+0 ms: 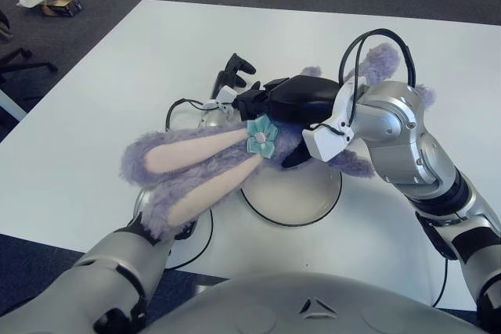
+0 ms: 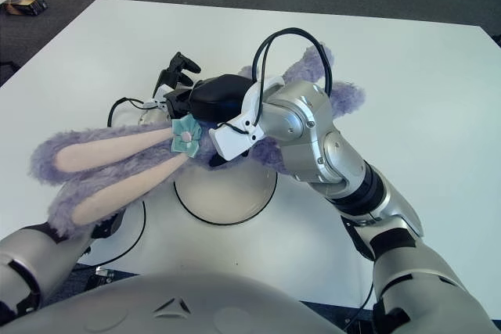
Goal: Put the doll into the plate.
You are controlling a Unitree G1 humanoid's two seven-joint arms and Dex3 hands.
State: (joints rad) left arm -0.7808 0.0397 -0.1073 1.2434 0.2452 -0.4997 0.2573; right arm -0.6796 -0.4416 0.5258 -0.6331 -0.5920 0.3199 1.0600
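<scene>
Over the plate (image 1: pixel 301 197), the right hand (image 1: pixel 286 99) holds the doll (image 1: pixel 227 158), a purple plush rabbit, with its dark fingers clamped across the head just behind the teal flower (image 1: pixel 259 135). The doll hangs above the white table (image 1: pixel 94 115), not yet lying in the plate: its body sits behind the right forearm, toward the far side, and its two long ears stretch out to the robot's left, well past the plate's rim. The left hand (image 1: pixel 233 74) shows just beyond the right hand, on its left side, fingers spread and gripping nothing, though whether it touches the plush is hard to tell. To finish the step well, my judgement is that the right hand should bring the bulk of the doll, head and body, over the plate's middle and lower it until the plush rests on the dish before the fingers let go; released from here, the ears' weight could drag the soft toy off the left rim. The ears will likely drape over the edge whatever is done, since the doll looks longer than the plate is wide. By count: one doll with two ears and one flower, one plate, two hands, and one black cable looping on the table by the left arm.
</scene>
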